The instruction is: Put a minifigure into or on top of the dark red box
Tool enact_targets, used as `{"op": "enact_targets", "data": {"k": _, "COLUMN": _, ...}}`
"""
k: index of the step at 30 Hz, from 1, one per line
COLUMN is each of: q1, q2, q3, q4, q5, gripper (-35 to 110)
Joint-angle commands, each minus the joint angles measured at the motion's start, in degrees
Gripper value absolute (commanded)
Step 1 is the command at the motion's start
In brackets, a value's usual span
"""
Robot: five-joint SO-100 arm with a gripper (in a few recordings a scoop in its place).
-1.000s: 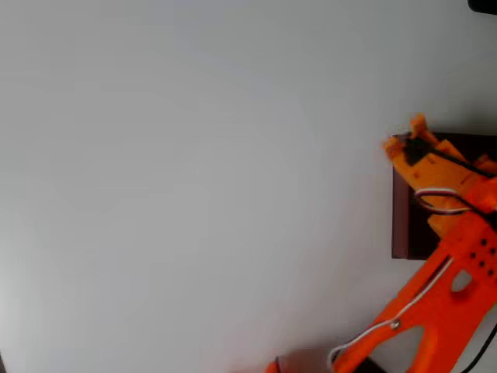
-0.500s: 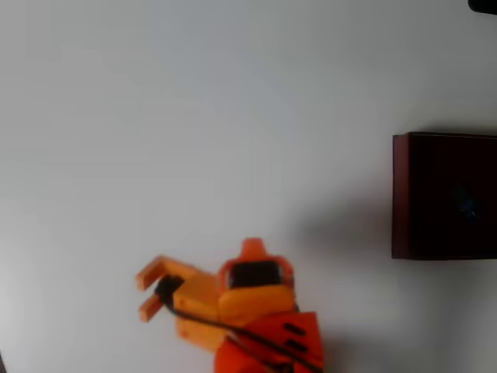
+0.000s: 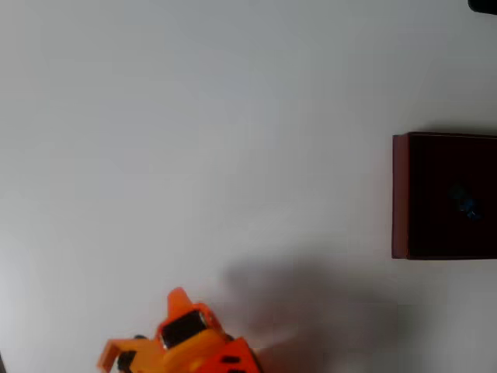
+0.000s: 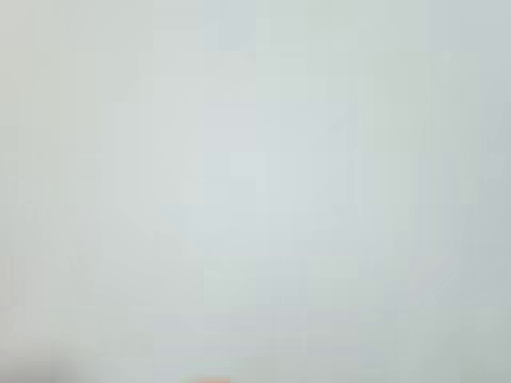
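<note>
Minifigure [image 3: 467,203] lies inside the dark red box [image 3: 400,194], a small blue speck on its near-black floor toward the right side in the overhead view. By my judgement the placing step is done and I am at the retreat. My gripper [image 3: 109,359] sits at the bottom edge of that view, well apart from the box, above the white table [image 3: 194,116]. Its tips are cut off by the frame, so I cannot tell how far open it is; nothing shows in its grasp. Next move, if any, calls only for parking clear. The box holds 1 figure and nothing else I can make out.
</note>
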State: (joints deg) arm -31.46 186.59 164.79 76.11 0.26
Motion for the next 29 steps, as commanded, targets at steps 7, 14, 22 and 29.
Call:
{"op": "enact_targets", "data": {"k": 7, "q1": -2.29, "q2": 6.06, "q3": 6.94, "q4": 1.41, "q5": 1.14, "gripper": 0}}
{"op": "enact_targets", "data": {"k": 14, "q1": -1.32, "q2": 5.89, "q3": 7.29, "q4": 1.23, "q5": 0.79, "gripper": 0}}
{"op": "enact_targets", "data": {"k": 22, "q1": -1.41, "q2": 5.89, "q3": 7.29, "q4": 1.23, "q5": 0.88, "gripper": 0}}
{"op": "enact_targets", "data": {"k": 29, "q1": -1.14, "q2": 5.89, "q3": 7.29, "q4": 1.23, "q5": 1.49, "gripper": 0}}
